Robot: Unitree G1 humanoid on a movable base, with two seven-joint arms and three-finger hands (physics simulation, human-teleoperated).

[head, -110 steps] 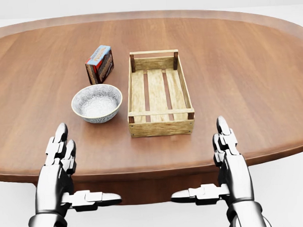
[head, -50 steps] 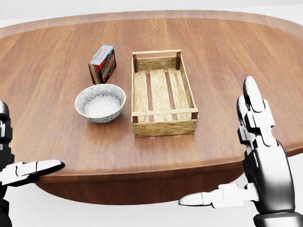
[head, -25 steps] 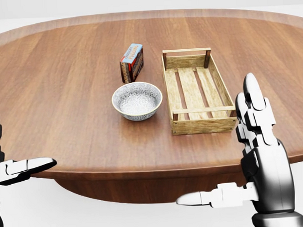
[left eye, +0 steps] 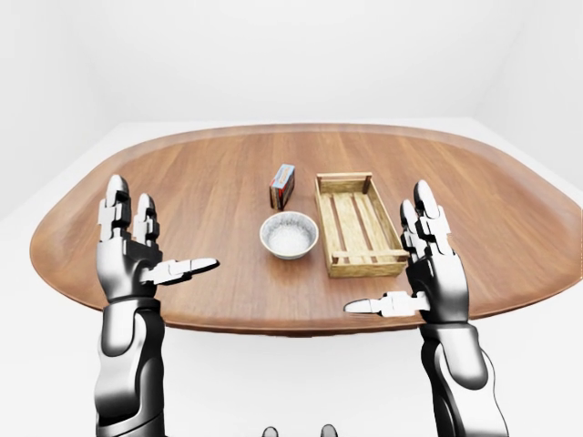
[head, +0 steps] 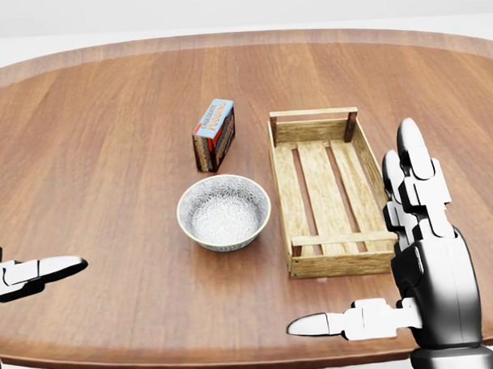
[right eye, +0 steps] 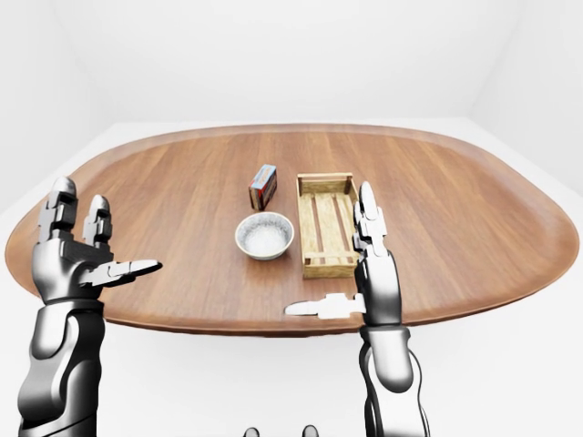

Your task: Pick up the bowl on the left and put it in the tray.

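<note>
Left hand (left eye: 137,259): silver three-finger hand, fingers spread, holding nothing, raised over the near table edge, well apart from the target. Right hand (head: 423,267): likewise splayed and empty, beside the near end of the slatted wooden tray (head: 328,190).

Target, a white-grey patterned ceramic bowl (head: 223,212), sits upright on the brown oval wooden table (head: 107,141), just left of the tray, not touching it. A small red-and-blue carton (head: 214,135) stands beyond the bowl.

Step in hand, as judged: approach, grasp not begun. Next move calls for the left hand to reach the bowl's rim, close, lift clear of the tray wall.
</note>
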